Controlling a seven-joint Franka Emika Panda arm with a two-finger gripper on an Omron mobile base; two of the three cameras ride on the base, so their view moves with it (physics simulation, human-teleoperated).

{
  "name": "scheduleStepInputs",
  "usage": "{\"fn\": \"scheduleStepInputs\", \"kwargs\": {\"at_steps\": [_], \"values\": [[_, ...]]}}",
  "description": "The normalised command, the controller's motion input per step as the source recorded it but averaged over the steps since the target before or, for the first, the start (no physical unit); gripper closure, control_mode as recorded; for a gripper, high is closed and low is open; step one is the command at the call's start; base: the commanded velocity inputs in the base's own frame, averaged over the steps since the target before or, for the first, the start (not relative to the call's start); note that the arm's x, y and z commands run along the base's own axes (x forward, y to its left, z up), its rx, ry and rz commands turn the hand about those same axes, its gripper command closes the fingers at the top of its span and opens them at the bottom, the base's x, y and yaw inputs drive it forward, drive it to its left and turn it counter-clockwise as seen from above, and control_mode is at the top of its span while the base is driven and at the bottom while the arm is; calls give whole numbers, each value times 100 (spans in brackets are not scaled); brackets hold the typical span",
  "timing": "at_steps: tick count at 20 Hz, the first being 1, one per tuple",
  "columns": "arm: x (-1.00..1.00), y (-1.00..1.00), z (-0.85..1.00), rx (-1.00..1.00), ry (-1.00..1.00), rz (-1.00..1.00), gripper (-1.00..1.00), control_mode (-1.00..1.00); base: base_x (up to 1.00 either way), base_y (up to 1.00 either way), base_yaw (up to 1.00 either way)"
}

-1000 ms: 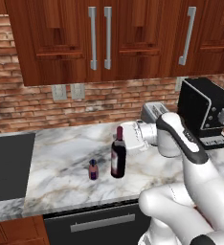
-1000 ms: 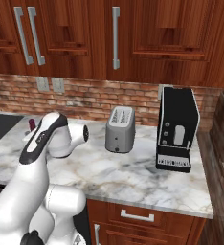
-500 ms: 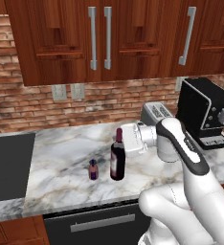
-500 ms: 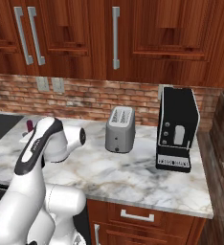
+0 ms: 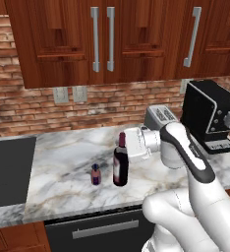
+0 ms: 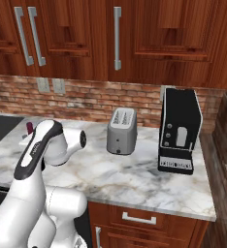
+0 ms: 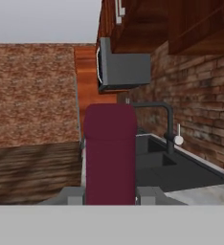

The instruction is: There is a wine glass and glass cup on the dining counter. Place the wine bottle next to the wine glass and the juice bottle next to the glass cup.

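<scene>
While I've got the arm reaching left over the marble counter (image 5: 63,167), the gripper (image 7: 110,195) sits right at the neck of the wine bottle (image 5: 120,170). From the hand view the dark red cap and neck sit between the 2 fingers (image 7: 150,195), 1 finger on each side and pressed up against it, so I'd call that closed on the bottle's neck. From the left base view the bottle stands upright on the counter, with the white hand level with its top.

Juice bottle (image 5: 96,174) is just beside the wine bottle, on its left in that view, also upright and not touching it.

No readable label or writing on either bottle as far as I can make out, just dark glass with a pale label on the big one and pinkish-purple on the small one.

Other stuff on the counter: toaster (image 6: 122,131) back by the brick wall and a black coffee machine (image 6: 179,131) further right. Black sink (image 5: 9,170) is at the left end. Hand view also catches the sink (image 7: 152,158) with a dark faucet (image 7: 164,122) past the bottle.
</scene>
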Motion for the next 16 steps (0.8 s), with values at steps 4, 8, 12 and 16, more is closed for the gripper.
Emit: {"fn": "scheduleStepInputs", "kwargs": {"at_steps": [4, 8, 12, 16], "values": [[0, 0, 0, 0, 0, 0, 100, 100, -28, 0, 0], [0, 0, 0, 0, 0, 0, 100, 100, -59, 0, 2], [0, 0, 0, 0, 0, 0, 100, 100, -56, -1, 48], [0, 0, 0, 0, 0, 0, 100, 100, -45, -2, 72]]}}
